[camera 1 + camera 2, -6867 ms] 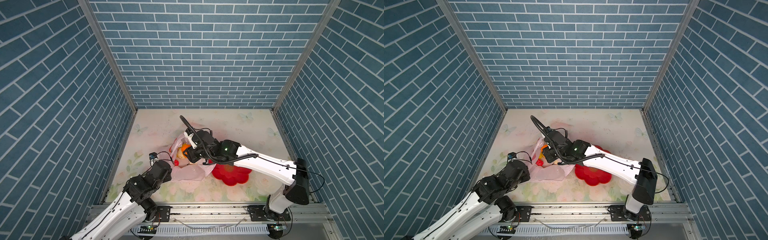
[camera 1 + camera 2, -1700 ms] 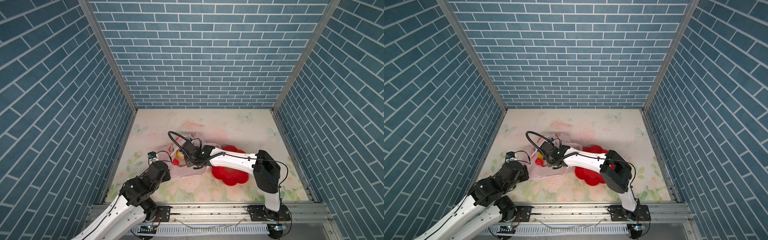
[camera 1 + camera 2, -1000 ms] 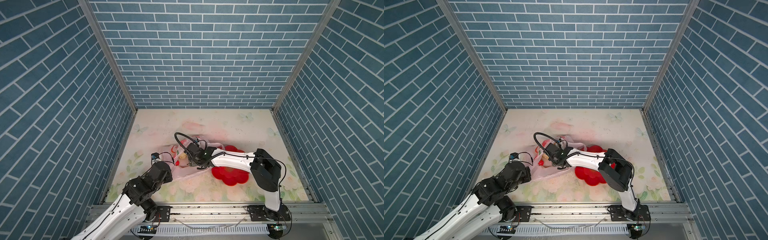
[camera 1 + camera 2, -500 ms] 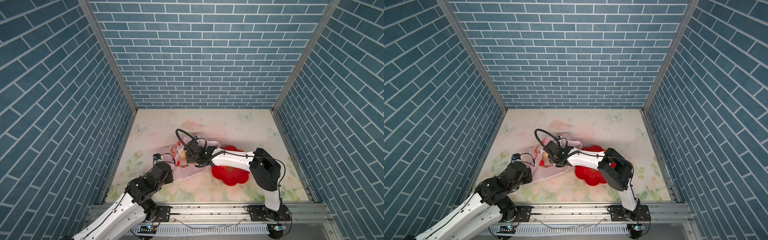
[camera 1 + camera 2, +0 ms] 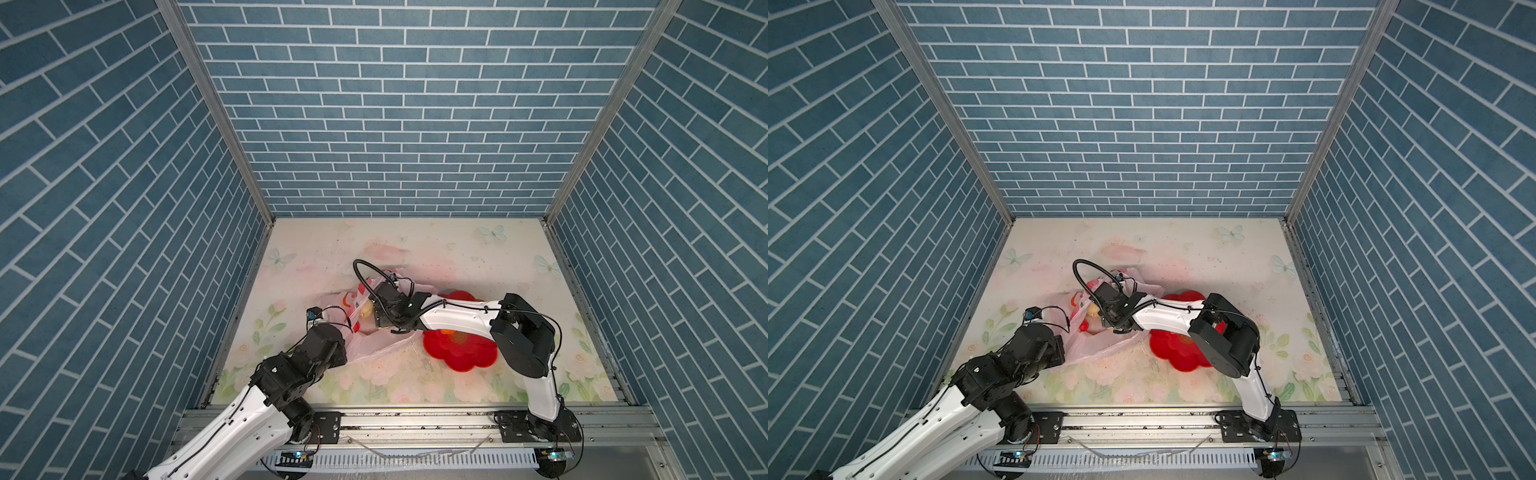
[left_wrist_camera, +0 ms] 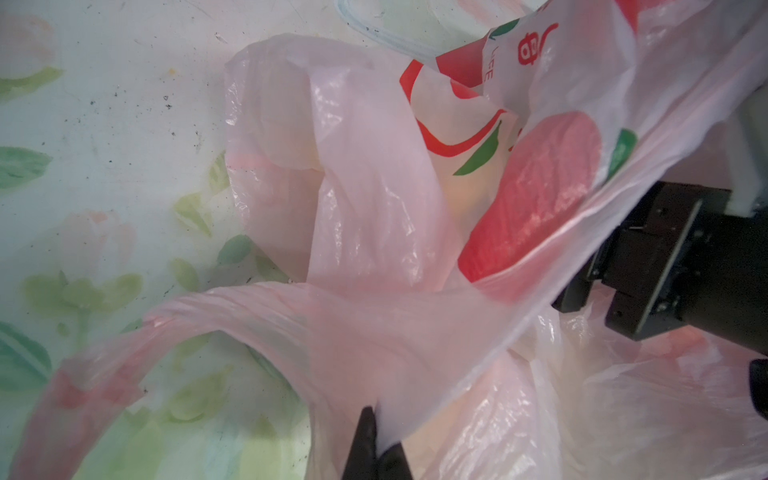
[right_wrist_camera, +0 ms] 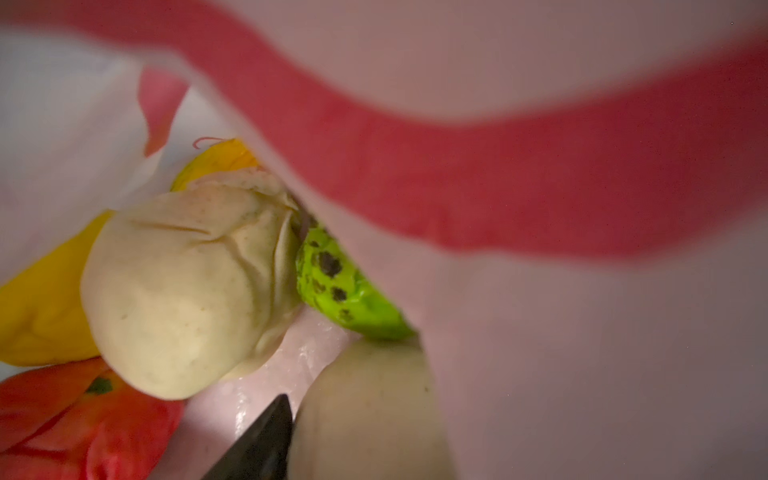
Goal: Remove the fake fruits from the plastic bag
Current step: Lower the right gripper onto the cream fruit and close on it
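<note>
The plastic bag [image 5: 374, 347] lies left of the dish [image 5: 461, 353], fruits [image 7: 187, 291] inside it, one seemingly on the dish.

table [image 5: 457, 253]: pale floral print, butterflies, dark specks; fills lower middle of both top views. 
bag [image 5: 376, 347]: crumpled pink plastic, lies on table left of centre. 
dish [image 5: 461, 353]: red, flower-shaped, flat on table just right of bag.

The plastic bag [image 7: 540, 166] blurred across my right wrist view, hiding one finger of my right gripper [image 5: 371, 320]; a cream fruit [image 7: 365, 415] was cut by the edge.
</note>
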Controlling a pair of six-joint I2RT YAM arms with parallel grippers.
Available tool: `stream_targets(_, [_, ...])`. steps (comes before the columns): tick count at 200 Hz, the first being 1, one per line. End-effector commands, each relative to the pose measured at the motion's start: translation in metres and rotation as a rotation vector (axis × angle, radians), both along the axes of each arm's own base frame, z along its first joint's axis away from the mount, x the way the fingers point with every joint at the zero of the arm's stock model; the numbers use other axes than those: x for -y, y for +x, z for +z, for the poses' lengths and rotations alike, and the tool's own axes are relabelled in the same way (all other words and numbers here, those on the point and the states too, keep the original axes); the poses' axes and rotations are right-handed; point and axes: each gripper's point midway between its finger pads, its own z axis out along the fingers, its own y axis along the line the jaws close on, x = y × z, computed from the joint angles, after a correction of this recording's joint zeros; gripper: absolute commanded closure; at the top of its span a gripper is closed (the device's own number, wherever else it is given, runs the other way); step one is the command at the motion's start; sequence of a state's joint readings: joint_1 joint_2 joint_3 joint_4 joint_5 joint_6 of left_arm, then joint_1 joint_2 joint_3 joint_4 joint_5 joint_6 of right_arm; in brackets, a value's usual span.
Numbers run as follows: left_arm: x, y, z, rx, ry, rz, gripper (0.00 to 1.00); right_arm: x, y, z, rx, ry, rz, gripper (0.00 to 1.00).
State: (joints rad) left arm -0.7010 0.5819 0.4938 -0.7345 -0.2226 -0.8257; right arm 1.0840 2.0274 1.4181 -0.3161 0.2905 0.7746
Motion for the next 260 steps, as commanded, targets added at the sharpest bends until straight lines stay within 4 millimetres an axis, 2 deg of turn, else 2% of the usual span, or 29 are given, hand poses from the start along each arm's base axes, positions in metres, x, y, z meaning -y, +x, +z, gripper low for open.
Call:
stream_targets(1, [-0.003, -0.005, -0.01, -0.029, 0.033, -0.011, 1.0, 0.009, 0.002, -0.016, -0.041, -0.007, -0.058, 0.27])
stream_targets(18, [-0.003, -0.005, -0.009, -0.027, 0.031, -0.009, 1.0, 0.009, 0.002, -0.019, -0.045, -0.007, -0.059, 0.29])
stream_targets(51, [-0.003, -0.004, -0.009, -0.023, 0.029, -0.008, 1.0, 0.006, 0.002, -0.018, -0.044, 0.004, -0.049, 0.45])
stream_targets(99, [-0.004, -0.004, -0.009, -0.024, 0.034, -0.002, 1.0, 0.007, 0.002, -0.01, -0.03, 0.004, -0.027, 0.6])
stream_targets(172, [-0.007, -0.001, -0.004, -0.008, 0.047, 0.012, 1.0, 0.008, -0.005, 0.028, 0.003, 0.063, 0.02, 0.66])
stream_targets(260, [-0.014, 0.004, 0.015, 0.032, 0.067, 0.045, 1.0, 0.01, -0.009, 0.059, 0.05, 0.069, 0.096, 0.71])
